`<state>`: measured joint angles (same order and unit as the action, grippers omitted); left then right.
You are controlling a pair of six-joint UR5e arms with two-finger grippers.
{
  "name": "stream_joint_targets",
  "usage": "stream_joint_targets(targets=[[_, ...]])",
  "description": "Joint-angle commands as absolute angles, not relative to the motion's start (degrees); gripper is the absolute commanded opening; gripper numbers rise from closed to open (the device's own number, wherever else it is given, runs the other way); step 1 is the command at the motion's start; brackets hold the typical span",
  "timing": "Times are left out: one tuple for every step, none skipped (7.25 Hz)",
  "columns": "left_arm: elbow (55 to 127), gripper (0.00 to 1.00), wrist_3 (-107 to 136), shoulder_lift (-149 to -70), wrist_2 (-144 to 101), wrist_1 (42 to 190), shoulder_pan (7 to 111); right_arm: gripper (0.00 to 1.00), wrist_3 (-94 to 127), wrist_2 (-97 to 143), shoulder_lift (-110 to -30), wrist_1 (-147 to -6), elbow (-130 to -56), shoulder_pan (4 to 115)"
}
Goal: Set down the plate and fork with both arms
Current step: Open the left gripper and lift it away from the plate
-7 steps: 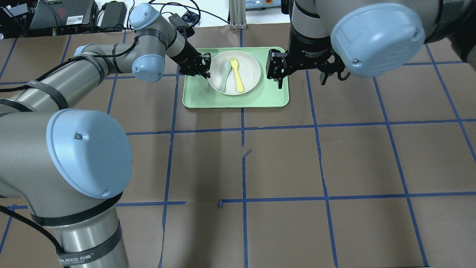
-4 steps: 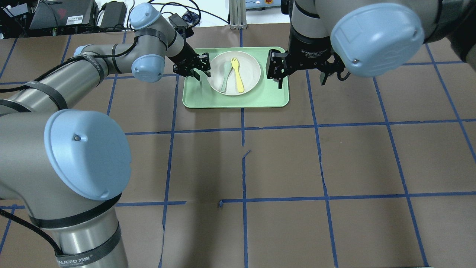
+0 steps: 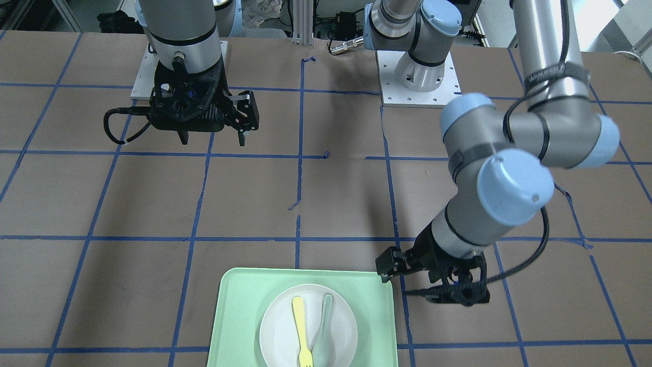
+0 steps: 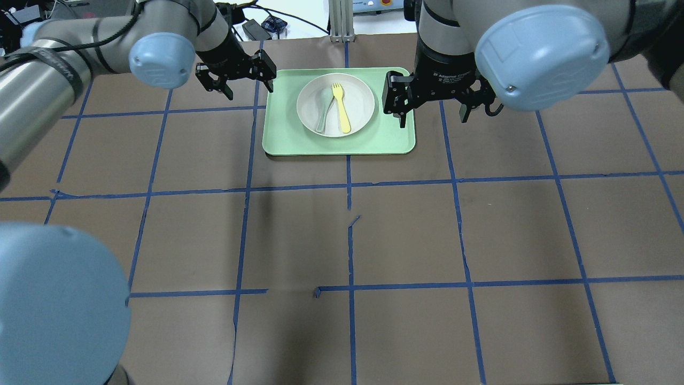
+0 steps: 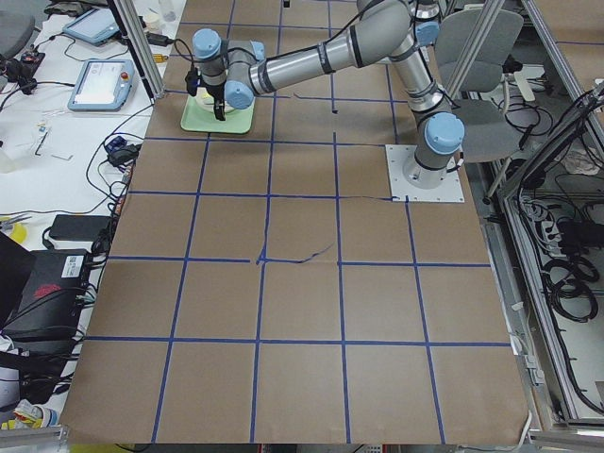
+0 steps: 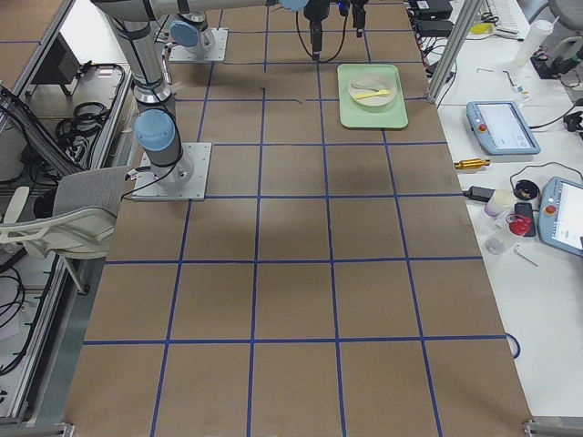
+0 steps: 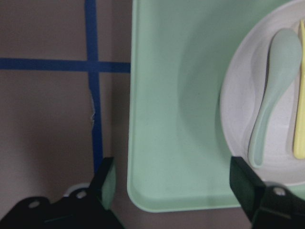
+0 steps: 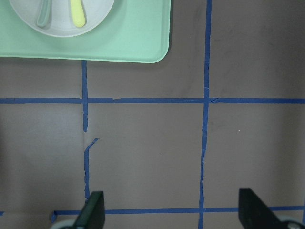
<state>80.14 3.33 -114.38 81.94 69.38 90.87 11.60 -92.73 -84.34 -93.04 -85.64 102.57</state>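
Observation:
The white plate (image 4: 358, 101) sits on the mint-green tray (image 4: 283, 136). The yellow fork (image 4: 340, 107) lies on the plate beside a grey-green spoon (image 4: 322, 113). My left gripper (image 4: 250, 90) is open and empty, hovering over the tray's far left corner, apart from the plate. In the left wrist view my left gripper (image 7: 176, 191) spans the tray's (image 7: 176, 119) edge, with the plate (image 7: 238, 119) at the right. My right gripper (image 4: 433, 113) is open and empty, high up by the tray's right edge. In the front view the plate (image 3: 277, 331), the fork (image 3: 300, 326) and my left gripper (image 3: 433, 285) show low down.
Brown paper with a blue tape grid (image 4: 350, 235) covers the table. My right gripper (image 8: 174, 214) looks down from high onto the paper, with the tray (image 8: 119, 52) at the top. Cables and power bricks (image 4: 251, 24) lie beyond the far edge.
My left gripper let go at the plate's left rim, opened, and drew back to the left and away. The left arm rose higher above the table. The right arm has not moved.

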Motion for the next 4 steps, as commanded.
stream_joint_targets(targets=[[83.0, 1.0, 4.0, -102.3, 90.9, 78.5, 94.5, 1.0, 11.6, -92.7, -84.4, -93.0, -85.7, 102.6], [83.8, 1.0, 5.4, -98.6, 92.1, 79.9, 95.8, 1.0, 11.6, -92.7, -84.3, -93.1, -85.6, 102.6], [87.2, 1.0, 6.3, -95.5, 92.3, 80.0, 96.3, 1.0, 11.5, -92.6, -84.3, -93.1, -85.4, 102.5], [91.6, 1.0, 8.2, -92.8, 91.9, 80.1, 96.4, 1.0, 11.5, -92.6, -84.2, -93.1, -85.6, 102.5]])
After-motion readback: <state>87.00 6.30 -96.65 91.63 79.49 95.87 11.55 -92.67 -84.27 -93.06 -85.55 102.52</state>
